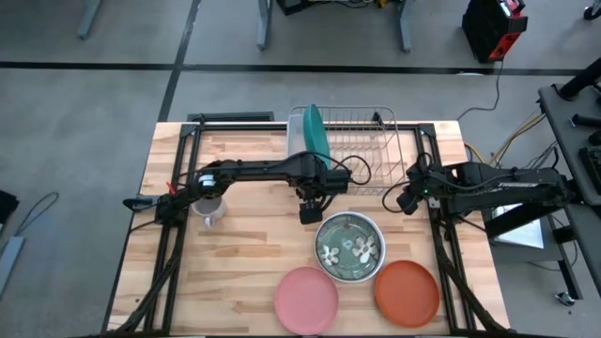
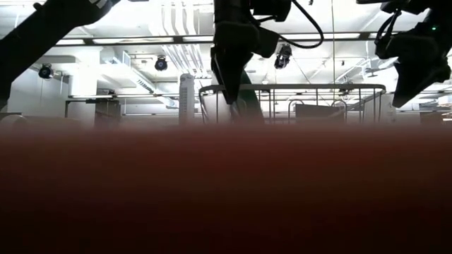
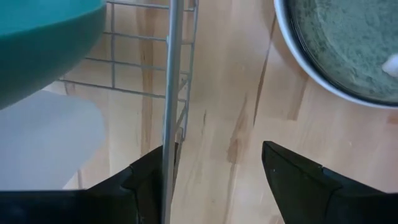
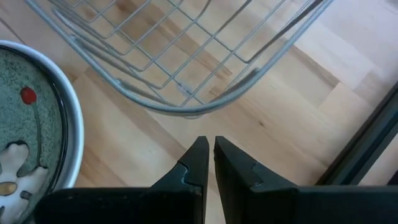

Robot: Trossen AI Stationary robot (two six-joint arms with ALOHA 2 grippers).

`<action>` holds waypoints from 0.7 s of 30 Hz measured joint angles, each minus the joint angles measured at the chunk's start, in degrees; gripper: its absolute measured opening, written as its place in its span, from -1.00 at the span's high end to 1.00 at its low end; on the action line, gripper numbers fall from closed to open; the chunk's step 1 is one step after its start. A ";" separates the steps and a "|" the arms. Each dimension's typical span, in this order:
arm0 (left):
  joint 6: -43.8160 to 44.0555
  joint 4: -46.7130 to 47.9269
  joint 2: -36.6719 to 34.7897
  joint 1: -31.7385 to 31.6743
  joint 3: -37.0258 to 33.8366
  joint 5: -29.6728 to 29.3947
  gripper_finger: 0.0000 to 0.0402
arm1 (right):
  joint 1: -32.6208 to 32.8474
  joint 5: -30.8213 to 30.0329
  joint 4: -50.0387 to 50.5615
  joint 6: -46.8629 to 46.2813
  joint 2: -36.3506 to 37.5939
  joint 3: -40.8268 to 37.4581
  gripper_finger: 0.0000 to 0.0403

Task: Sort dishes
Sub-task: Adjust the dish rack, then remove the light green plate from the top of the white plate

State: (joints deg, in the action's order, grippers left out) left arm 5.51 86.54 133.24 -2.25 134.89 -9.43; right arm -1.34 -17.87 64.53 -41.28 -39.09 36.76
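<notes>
Teal plate [image 1: 315, 133]: solid teal, no pattern. Pink plate [image 1: 306, 299]: plain soft pink. Orange-red plate [image 1: 407, 292]: plain orange-red. Dark green plate [image 1: 349, 246]: speckled grey-green face with white flowers, one small red dot, set in a white bowl [image 1: 322, 265] showing as a pale rim. Mug [image 1: 210, 211]: grey. Dish rack [image 1: 376, 141]: silver-grey wire grid. Tabletop [image 1: 244, 263]: light wood planks with darker grain streaks, black frame rails. Left tool [image 1: 309, 212] and right tool [image 1: 404, 201]: black.

Wire dish rack [image 1: 362, 141] at table's [image 1: 244, 253] far edge; grey mug [image 1: 210, 210] left.
</notes>
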 joint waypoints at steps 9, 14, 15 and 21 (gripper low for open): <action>2.78 -0.09 0.47 0.35 -0.02 -1.75 -0.39 | 0.00 0.39 0.16 0.00 0.00 -0.11 0.91; 3.72 0.07 0.47 0.78 -0.13 -2.84 -0.54 | 0.00 0.42 0.30 -0.30 0.00 -0.11 0.91; 4.05 0.51 0.47 0.90 -0.13 -2.82 -0.56 | 0.00 0.44 0.58 -0.55 0.00 -0.11 0.91; 4.01 3.44 -0.09 1.58 -0.02 -2.18 -0.63 | -0.02 0.37 4.60 -2.78 0.18 1.38 0.91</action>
State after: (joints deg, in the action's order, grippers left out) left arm 9.52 89.98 133.15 -0.67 134.87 -11.61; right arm -1.37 -17.50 69.13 -44.05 -38.91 38.13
